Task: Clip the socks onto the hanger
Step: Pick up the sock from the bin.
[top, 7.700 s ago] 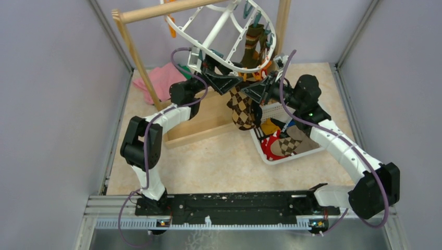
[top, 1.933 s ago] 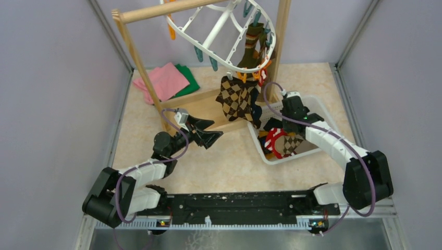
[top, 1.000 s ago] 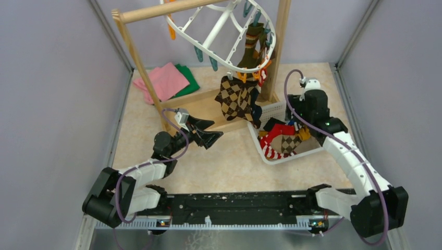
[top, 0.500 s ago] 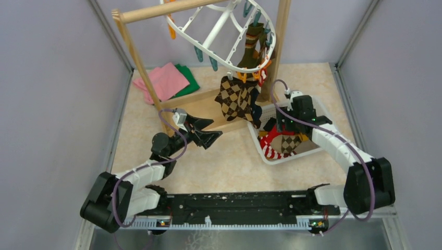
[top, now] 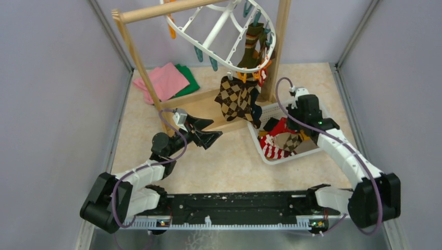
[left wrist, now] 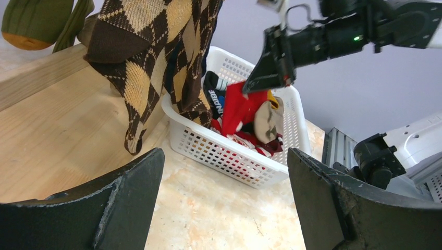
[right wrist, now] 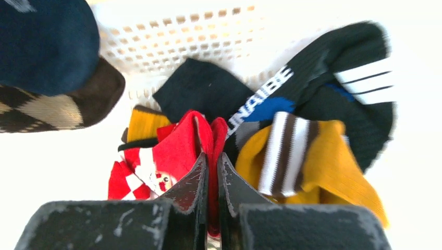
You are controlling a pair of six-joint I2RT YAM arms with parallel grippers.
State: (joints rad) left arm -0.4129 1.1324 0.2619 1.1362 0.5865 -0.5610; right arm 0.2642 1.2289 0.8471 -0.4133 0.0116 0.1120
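The right gripper [right wrist: 211,156] is over the white perforated plastic basket [left wrist: 219,151], its two fingers pinched tight on a raised fold of the red-and-white fabric sock [right wrist: 177,148]. The lower part of the sock trails down among the other socks in the basket. Beside it in the basket lie a black sock with white lettering [right wrist: 312,67] and a mustard yellow sock with brown and white stripes [right wrist: 333,172]. The left gripper [top: 206,133] is held over the table near the wooden base of the pole rack [top: 156,11], well apart from the basket, fingers spread wide with nothing between them. The large white plastic oval hanger [top: 221,27] hangs tilted from the rack. A brown argyle sock [top: 235,99] hangs from an orange clip at its lower rim, with a navy sock [right wrist: 44,41] just behind it. A brown-green striped sock [top: 253,44] hangs higher on the frame. Folded pink and green cloths [top: 164,80] lie on the table at the far left.
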